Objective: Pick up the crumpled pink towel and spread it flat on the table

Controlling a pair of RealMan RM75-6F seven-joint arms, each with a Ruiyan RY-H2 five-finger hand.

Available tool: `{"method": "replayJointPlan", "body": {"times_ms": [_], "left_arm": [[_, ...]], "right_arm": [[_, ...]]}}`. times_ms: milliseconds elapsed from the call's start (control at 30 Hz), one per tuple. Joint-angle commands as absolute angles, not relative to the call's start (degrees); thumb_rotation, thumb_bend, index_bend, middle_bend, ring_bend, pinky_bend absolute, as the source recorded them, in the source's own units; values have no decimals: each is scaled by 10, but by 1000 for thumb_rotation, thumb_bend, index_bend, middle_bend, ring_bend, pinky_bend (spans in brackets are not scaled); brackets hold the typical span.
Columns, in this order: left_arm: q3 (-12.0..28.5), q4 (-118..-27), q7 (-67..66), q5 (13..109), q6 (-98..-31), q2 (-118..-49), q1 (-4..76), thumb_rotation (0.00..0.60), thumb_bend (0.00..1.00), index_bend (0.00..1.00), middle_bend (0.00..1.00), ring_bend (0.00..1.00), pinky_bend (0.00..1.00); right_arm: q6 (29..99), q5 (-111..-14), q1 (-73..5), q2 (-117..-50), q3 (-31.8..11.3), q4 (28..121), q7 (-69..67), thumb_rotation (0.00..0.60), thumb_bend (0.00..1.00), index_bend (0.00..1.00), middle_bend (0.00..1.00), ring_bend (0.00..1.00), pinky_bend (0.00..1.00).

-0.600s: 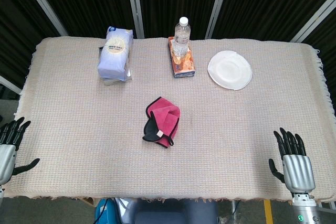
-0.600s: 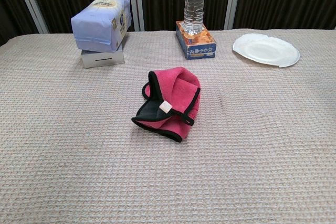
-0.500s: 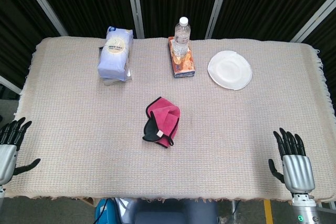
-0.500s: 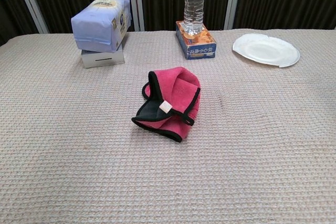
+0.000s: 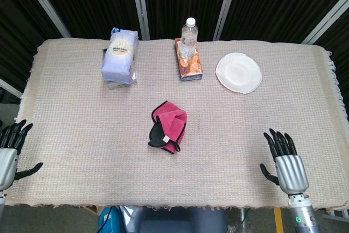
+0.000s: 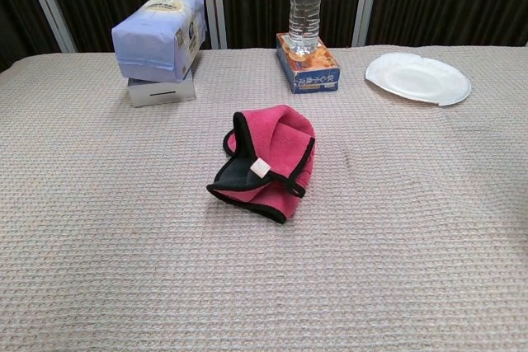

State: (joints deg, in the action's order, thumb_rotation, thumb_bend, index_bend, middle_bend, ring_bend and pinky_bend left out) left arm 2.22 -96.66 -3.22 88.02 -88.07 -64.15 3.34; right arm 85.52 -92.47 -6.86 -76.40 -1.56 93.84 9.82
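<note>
The crumpled pink towel (image 5: pixel 169 126) with black trim lies bunched near the middle of the table; the chest view shows the towel (image 6: pixel 271 161) folded over itself with a small white label. My left hand (image 5: pixel 9 151) hovers at the table's near left edge, fingers apart and holding nothing. My right hand (image 5: pixel 284 163) is at the near right, fingers spread, empty, well right of the towel. Neither hand shows in the chest view.
Along the far side stand a blue tissue pack (image 5: pixel 120 54) on a small box, a water bottle (image 5: pixel 188 37) on an orange carton (image 5: pixel 188 65), and a white plate (image 5: pixel 238 72). A woven beige cloth (image 5: pixel 82 124) covers the table.
My right hand has shifted left and slightly up the table, closer to the towel. The left hand and the towel have not moved.
</note>
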Motion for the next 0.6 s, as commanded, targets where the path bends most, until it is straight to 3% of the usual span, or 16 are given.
{"method": "replayJointPlan", "body": {"times_ms": [33,167,300,600], "left_arm": [[23,-967,-34,880,-880,-643,35,600,28,0,0,0,0],[23,-967,-42,883,-880,-646,36,600,27,0,0,0,0],[23,-967,-46,885,-884,-648,35,600,27,0,0,0,0],[24,-966,-45,887,-891,-649,33,600,28,0,0,0,0]], "right_arm": [[829,-938,-98,-785,-32,952,118,600,307,61,0,0,0],[787,-947,-134,-815,-42,959,143,600,307,119,0,0,0],[755,-940,-154,-854,-41,960,154,600,307,254,1,0,0],[748,-935,-161,-959,-27,898,160,600,307,506,114,0,0]]}}
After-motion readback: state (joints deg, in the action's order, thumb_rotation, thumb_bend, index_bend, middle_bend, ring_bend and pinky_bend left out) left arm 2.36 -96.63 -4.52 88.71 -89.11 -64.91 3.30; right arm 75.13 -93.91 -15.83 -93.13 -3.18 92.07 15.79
